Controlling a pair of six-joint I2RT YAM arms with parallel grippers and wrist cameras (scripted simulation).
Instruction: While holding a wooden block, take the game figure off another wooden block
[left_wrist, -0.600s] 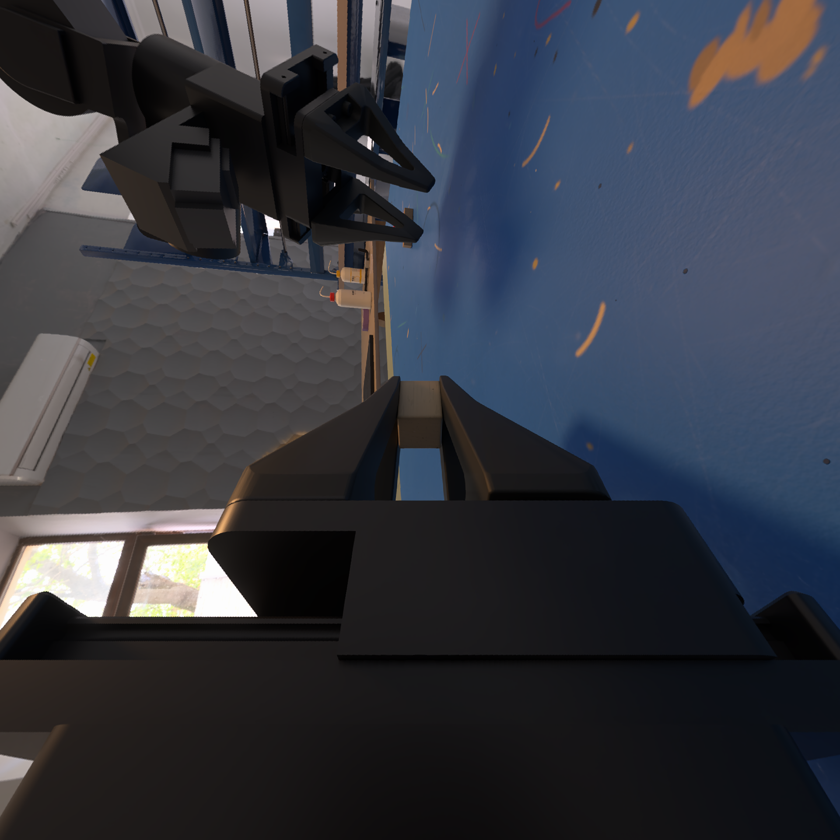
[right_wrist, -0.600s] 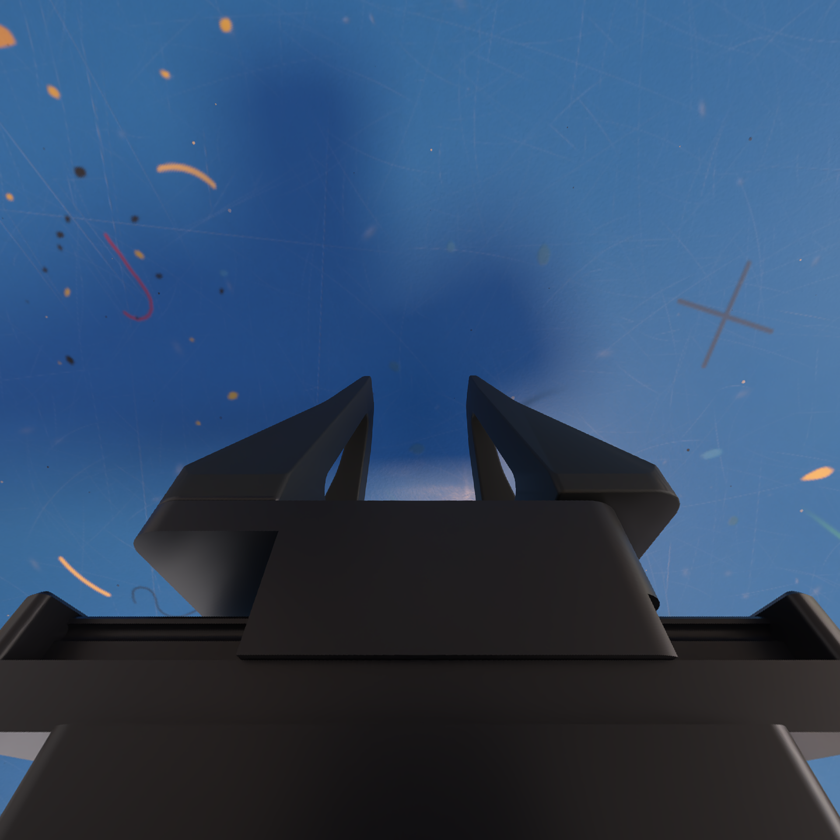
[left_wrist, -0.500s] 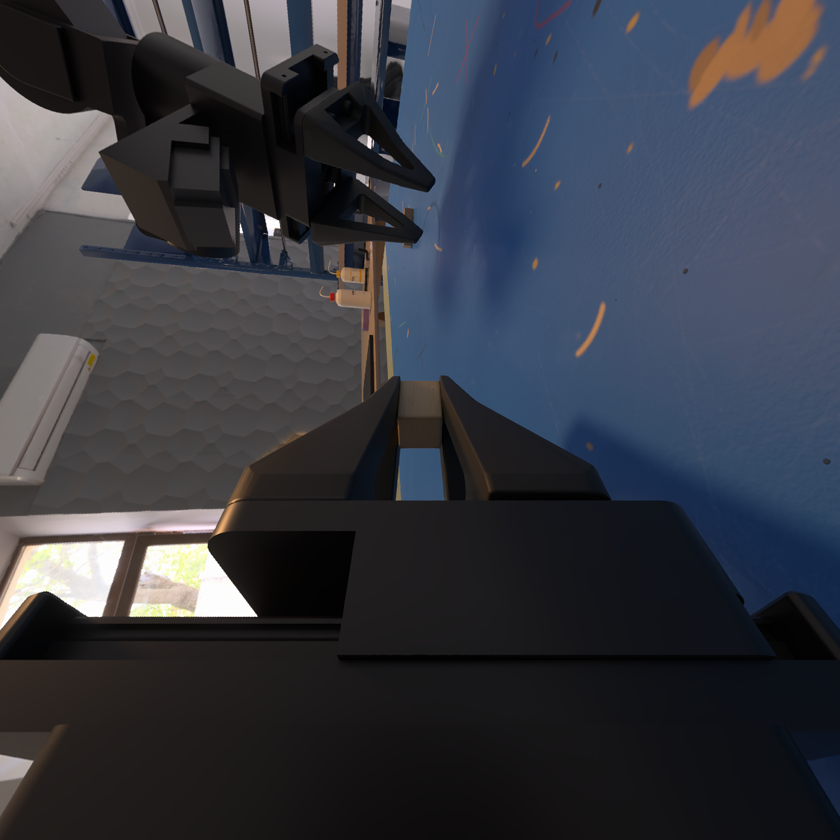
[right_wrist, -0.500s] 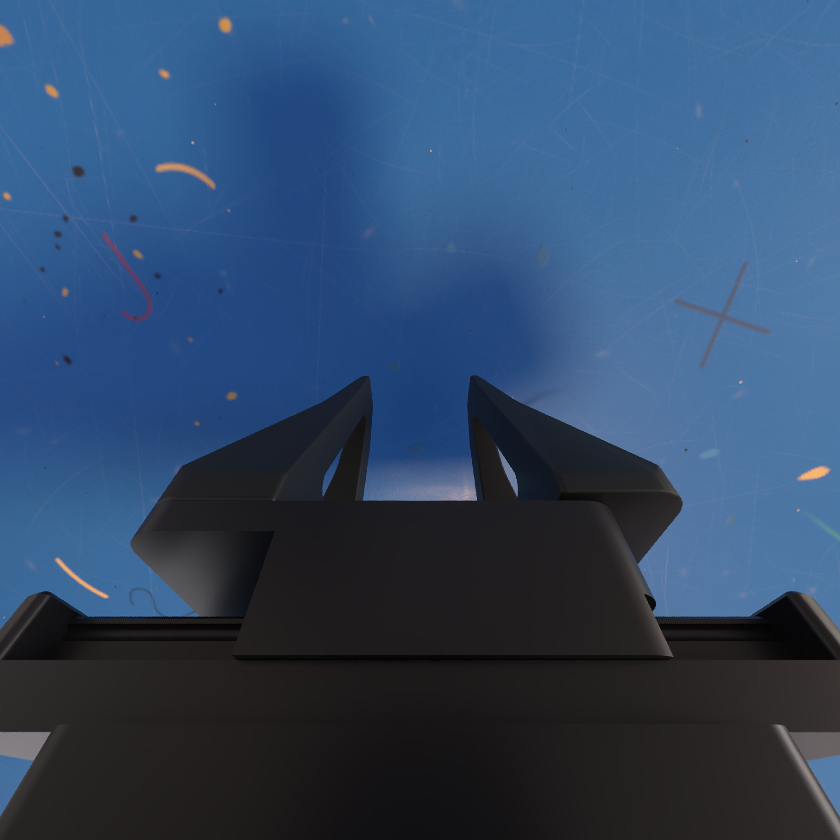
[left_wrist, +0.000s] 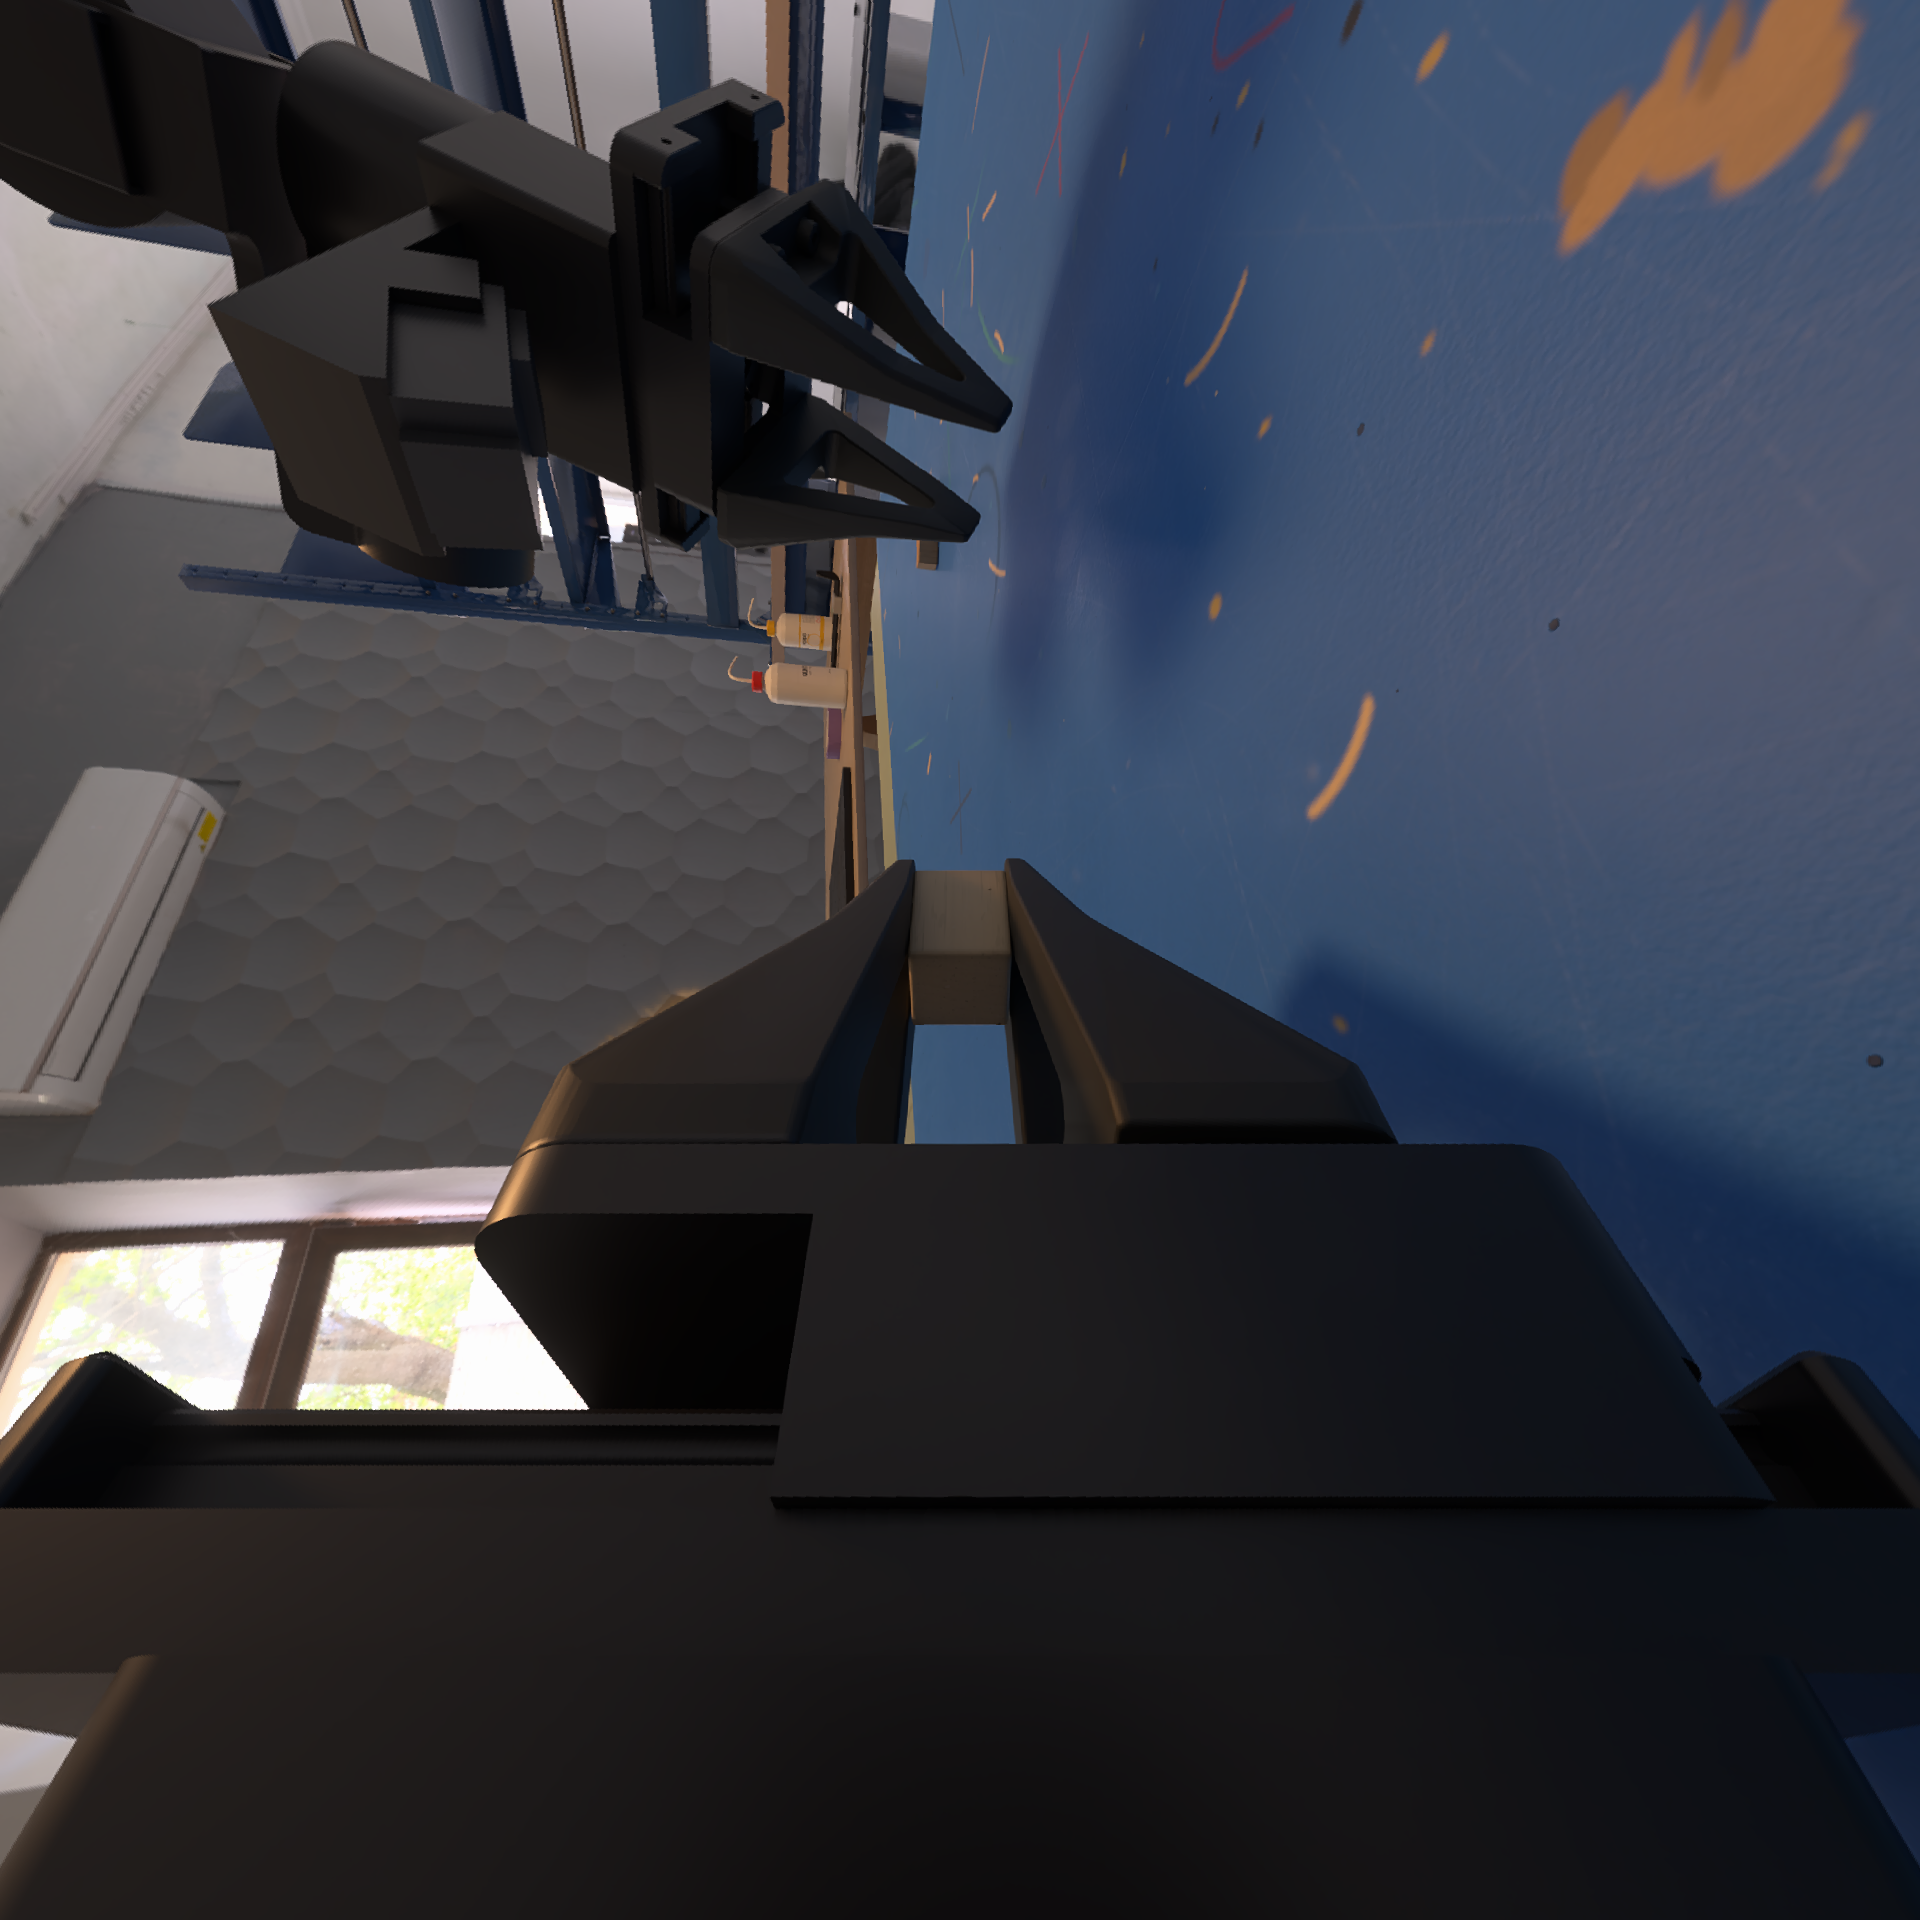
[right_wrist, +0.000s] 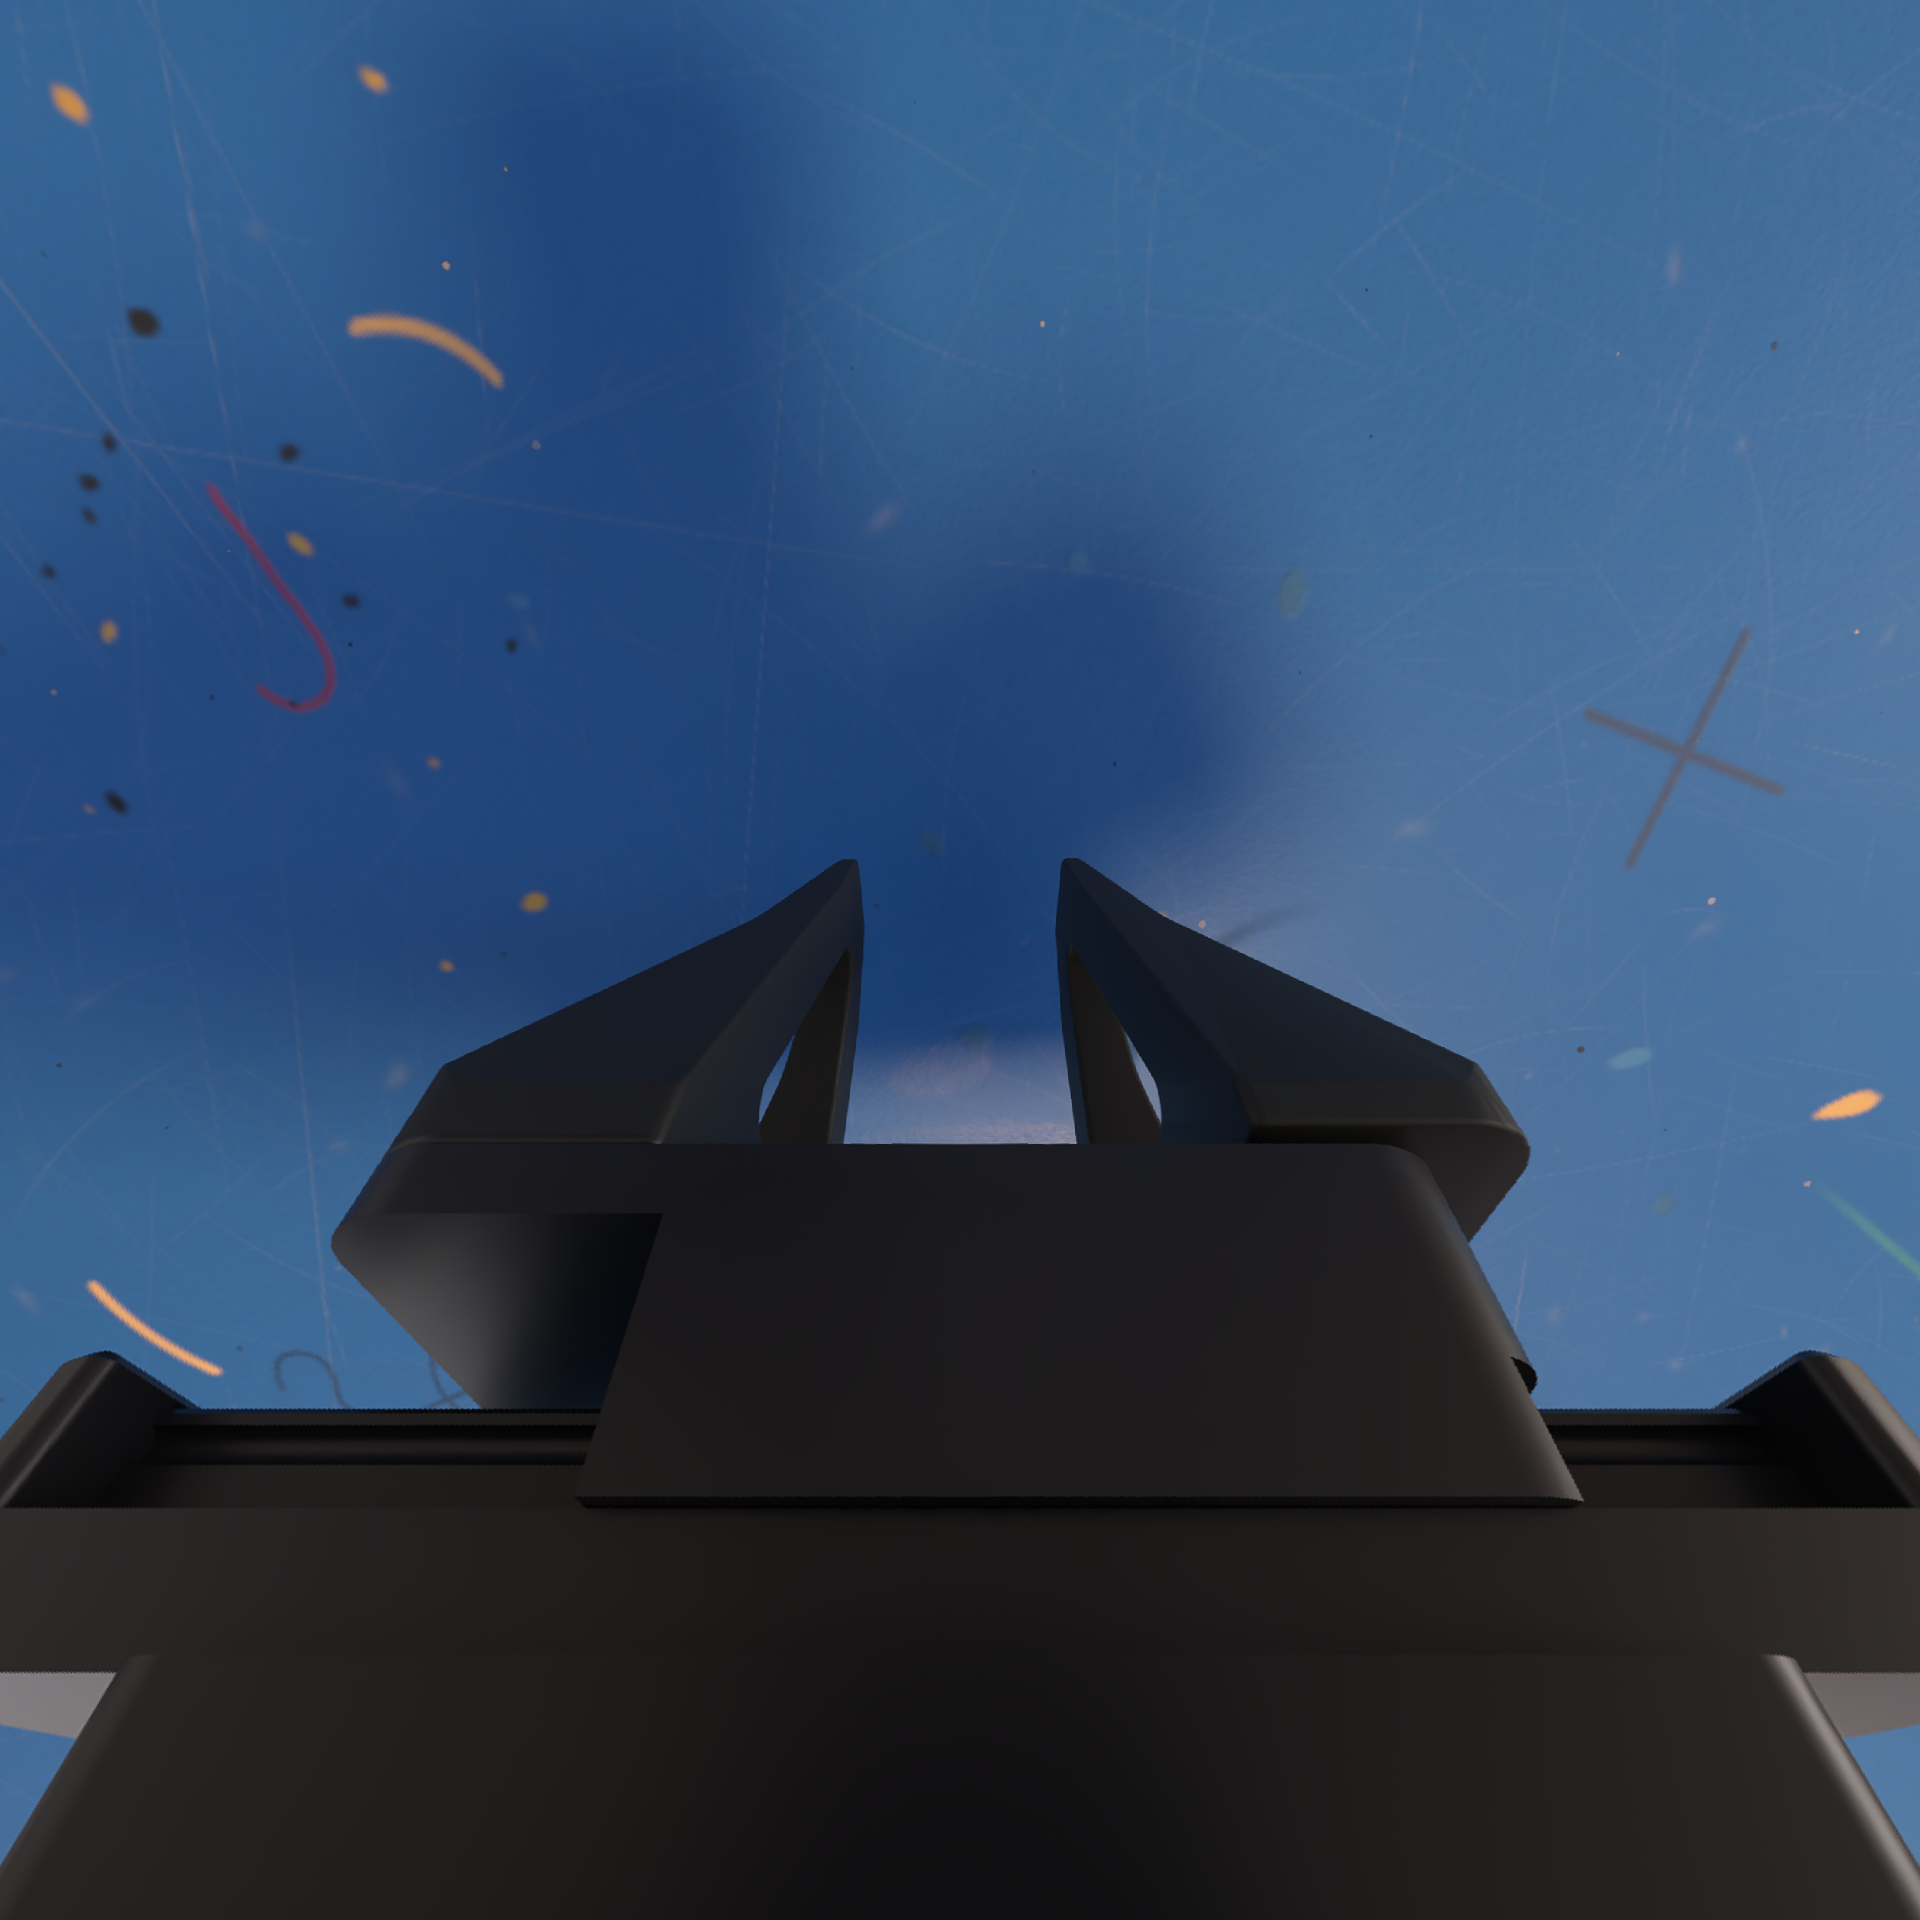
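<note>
My left gripper (left_wrist: 958, 883) is shut on a pale wooden block (left_wrist: 958, 951), held just above the blue table (left_wrist: 1455, 727); this view is rolled sideways, so the table stands on the right. My right gripper (right_wrist: 958, 868) is open and empty, pointing straight down at the bare blue tabletop (right_wrist: 1351, 364). It also shows in the left wrist view (left_wrist: 987, 473), with its fingertips close to the table. A small brown thing (left_wrist: 928, 556) lies on the table just past those tips; I cannot tell what it is. No game figure shows in either view.
The table is scratched and flecked with orange and dark marks. Two white bottles (left_wrist: 805, 665) stand beyond the table's far edge. A blue frame (left_wrist: 582, 582), a grey wall and a window (left_wrist: 260, 1320) lie behind.
My right gripper has come down a little closer to the table and its fingers have drawn slightly together. My left gripper and its block have not moved.
</note>
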